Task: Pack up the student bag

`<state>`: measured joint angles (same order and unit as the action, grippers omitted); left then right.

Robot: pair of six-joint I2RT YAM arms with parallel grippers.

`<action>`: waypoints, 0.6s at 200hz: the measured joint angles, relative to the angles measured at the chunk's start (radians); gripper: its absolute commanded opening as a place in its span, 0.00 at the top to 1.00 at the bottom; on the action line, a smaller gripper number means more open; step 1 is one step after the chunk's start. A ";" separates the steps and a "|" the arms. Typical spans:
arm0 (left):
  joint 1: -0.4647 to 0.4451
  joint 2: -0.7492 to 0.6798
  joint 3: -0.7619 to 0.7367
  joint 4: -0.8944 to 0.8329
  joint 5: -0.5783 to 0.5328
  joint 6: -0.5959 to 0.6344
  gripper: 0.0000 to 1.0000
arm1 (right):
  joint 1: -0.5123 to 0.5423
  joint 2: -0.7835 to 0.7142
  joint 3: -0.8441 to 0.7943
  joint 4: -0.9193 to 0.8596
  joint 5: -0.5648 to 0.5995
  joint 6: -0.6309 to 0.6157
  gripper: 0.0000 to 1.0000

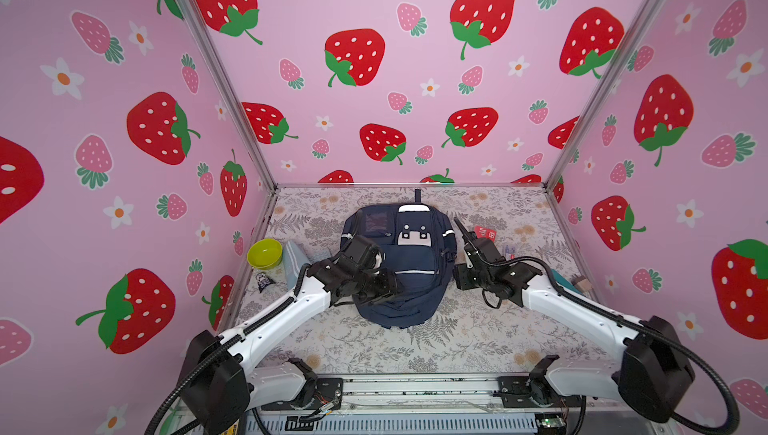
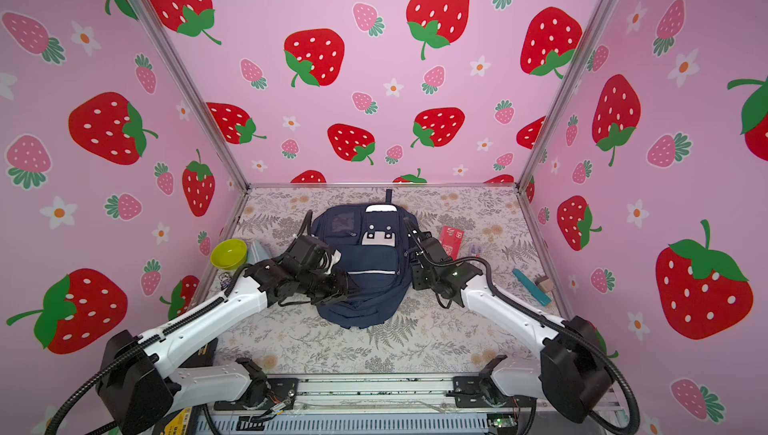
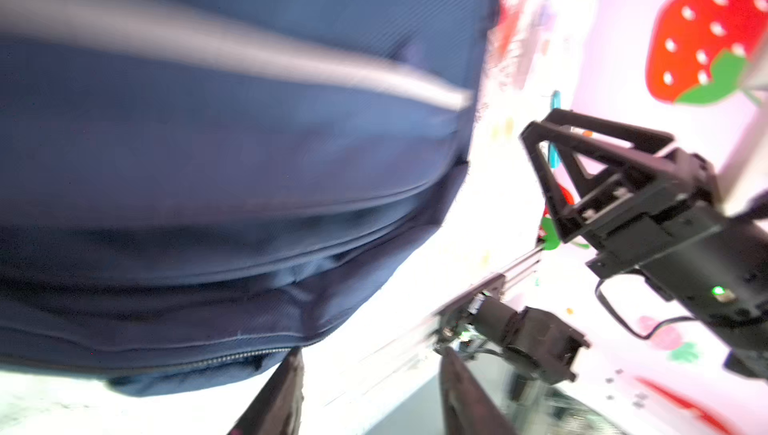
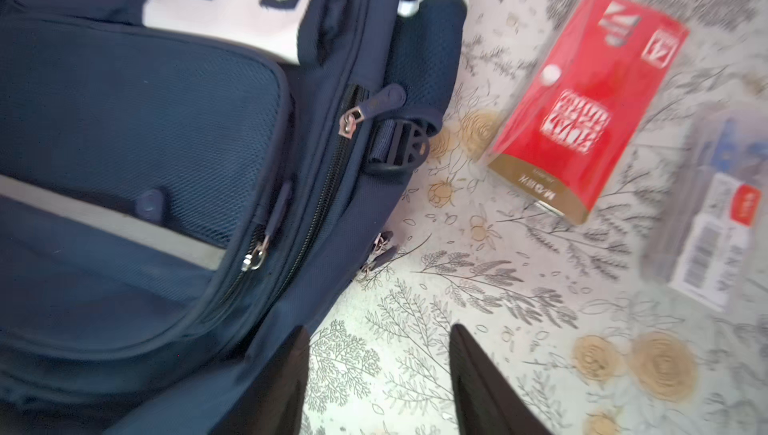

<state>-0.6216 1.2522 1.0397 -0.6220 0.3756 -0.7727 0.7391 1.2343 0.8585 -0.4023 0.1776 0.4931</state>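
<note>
Lying flat on the flowered worktop (image 1: 457, 354), the student bag (image 1: 415, 254) is in the middle of both top views, with its white face patch (image 1: 414, 234) turned up and its loop toward the back wall. The left hand (image 3: 370, 354) hangs over the bag's lower left part, fingers spread, with nothing between them. The right hand (image 4: 379, 329) is just beside the bag's right edge, also spread and empty. To the right of the bag lies a red box (image 4: 582, 100) with white print and a gold band; its letters are too blurred to read. Next to it, a clear packet (image 4: 715, 237) carries a barcode label. A green bowl (image 1: 264, 253) stands at the left edge.
</note>
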 measured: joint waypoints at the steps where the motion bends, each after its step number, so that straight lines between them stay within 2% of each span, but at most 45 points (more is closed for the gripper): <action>1: 0.000 0.001 0.006 -0.003 -0.002 0.004 0.41 | 0.000 -0.004 0.002 -0.003 0.001 0.000 0.39; 23: 0.000 0.061 0.141 -0.076 -0.055 0.159 0.41 | 0.000 -0.042 0.040 -0.008 0.006 -0.002 0.34; 50: -0.018 0.203 0.198 -0.151 -0.114 0.301 0.38 | -0.003 -0.014 0.077 0.014 -0.011 -0.001 0.34; 60: -0.028 0.255 0.198 -0.174 -0.135 0.344 0.27 | -0.010 0.023 0.097 0.026 -0.025 -0.006 0.36; 71: -0.037 0.297 0.198 -0.193 -0.152 0.371 0.22 | -0.021 0.072 0.121 0.043 -0.048 -0.012 0.39; 101: -0.056 0.373 0.217 -0.225 -0.225 0.447 0.22 | -0.086 0.193 0.153 0.093 -0.161 -0.021 0.44; 120: -0.066 0.393 0.235 -0.227 -0.282 0.475 0.22 | -0.130 0.252 0.169 0.111 -0.232 -0.020 0.43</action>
<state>-0.6872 1.6447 1.2751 -0.8494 0.0933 -0.2977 0.6086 1.4860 1.0275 -0.2909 -0.0540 0.4732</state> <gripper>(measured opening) 0.784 0.564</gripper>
